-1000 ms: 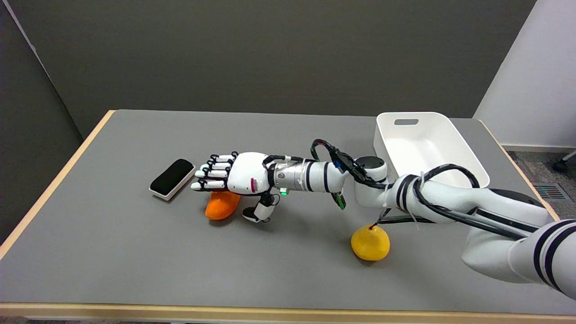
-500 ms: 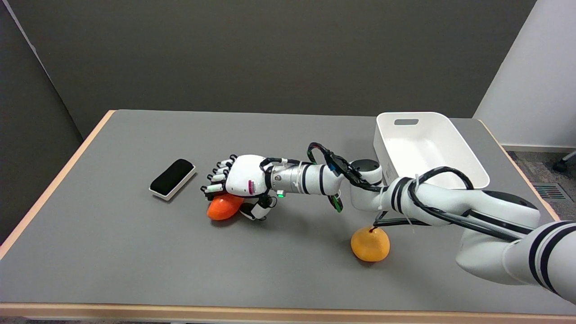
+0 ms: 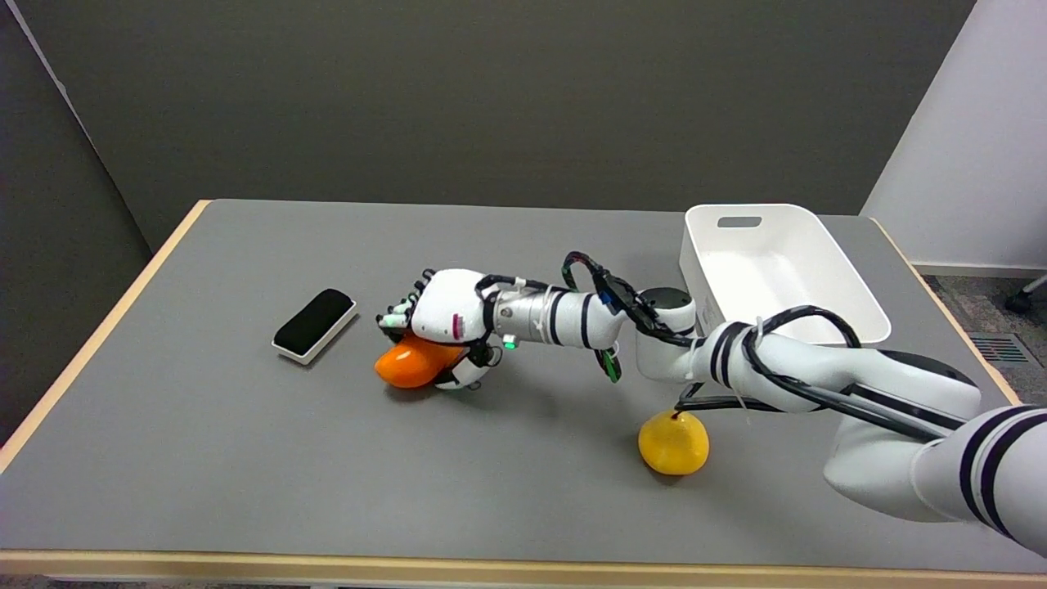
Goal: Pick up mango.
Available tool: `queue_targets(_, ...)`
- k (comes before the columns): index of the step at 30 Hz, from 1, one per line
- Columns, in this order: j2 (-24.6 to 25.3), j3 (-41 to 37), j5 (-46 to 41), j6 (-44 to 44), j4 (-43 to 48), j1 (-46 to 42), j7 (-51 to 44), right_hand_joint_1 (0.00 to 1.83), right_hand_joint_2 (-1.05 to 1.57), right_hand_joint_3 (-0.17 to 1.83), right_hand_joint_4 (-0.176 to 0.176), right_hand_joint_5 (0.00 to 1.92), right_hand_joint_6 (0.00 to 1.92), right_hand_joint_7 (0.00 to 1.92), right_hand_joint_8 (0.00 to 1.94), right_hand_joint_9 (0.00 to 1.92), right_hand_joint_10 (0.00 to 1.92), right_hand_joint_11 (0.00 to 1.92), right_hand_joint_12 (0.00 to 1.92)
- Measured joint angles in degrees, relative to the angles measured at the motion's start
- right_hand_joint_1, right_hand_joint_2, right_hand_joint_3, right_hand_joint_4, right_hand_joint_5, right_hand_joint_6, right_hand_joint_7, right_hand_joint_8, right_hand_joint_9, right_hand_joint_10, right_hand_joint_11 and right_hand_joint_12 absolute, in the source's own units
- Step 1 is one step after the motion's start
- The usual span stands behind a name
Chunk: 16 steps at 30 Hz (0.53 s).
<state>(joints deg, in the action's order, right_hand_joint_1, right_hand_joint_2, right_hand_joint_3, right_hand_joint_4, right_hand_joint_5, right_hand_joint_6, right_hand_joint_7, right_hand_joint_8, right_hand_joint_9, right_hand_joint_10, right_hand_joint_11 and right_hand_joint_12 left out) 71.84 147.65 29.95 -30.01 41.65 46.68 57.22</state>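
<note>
The orange mango point(image 3: 406, 367) lies near the middle of the grey table point(image 3: 245, 458), its left end sticking out from under my right hand point(image 3: 442, 323). My hand sits on top of it with the fingers curled down over its far side and the thumb wrapped under its near side. The mango's right part is hidden by the hand. I cannot tell whether the mango still touches the table; a thin shadow lies beneath it.
A black eraser with a white base point(image 3: 314, 324) lies just left of the hand. A yellow pear-like fruit point(image 3: 673, 442) sits under my forearm at the front right. A white bin point(image 3: 777, 270) stands at the back right.
My fingers went from stretched flat above the mango to curled down around it, and the thumb closed in under it. The hand has tilted up slightly with the mango in its grip.
</note>
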Motion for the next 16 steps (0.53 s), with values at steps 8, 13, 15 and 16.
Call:
queue_targets(8, -2.46, -9.04, 1.86, 2.46, 5.21, -1.42, -0.7, 1.19, 1.09, 0.36, -0.139, 0.56, 1.58, 0.88, 1.33, 0.78, 1.28, 0.74, 1.6)
queue_targets(13, -5.65, -17.17, 2.97, 5.22, 12.27, -3.36, -2.04, 1.19, 1.14, 0.25, -0.138, 0.56, 1.55, 0.88, 1.31, 0.81, 1.2, 0.76, 1.52)
queue_targets(15, -7.22, -20.92, 3.35, 6.69, 15.54, -4.71, -2.76, 1.19, 1.08, 0.36, -0.136, 0.57, 1.57, 0.89, 1.32, 0.78, 1.29, 0.75, 1.61)
queue_targets(16, -7.99, -22.75, 3.51, 7.45, 17.08, -5.47, -3.15, 1.19, 1.11, 0.31, -0.134, 0.57, 1.56, 0.88, 1.31, 0.8, 1.24, 0.76, 1.57)
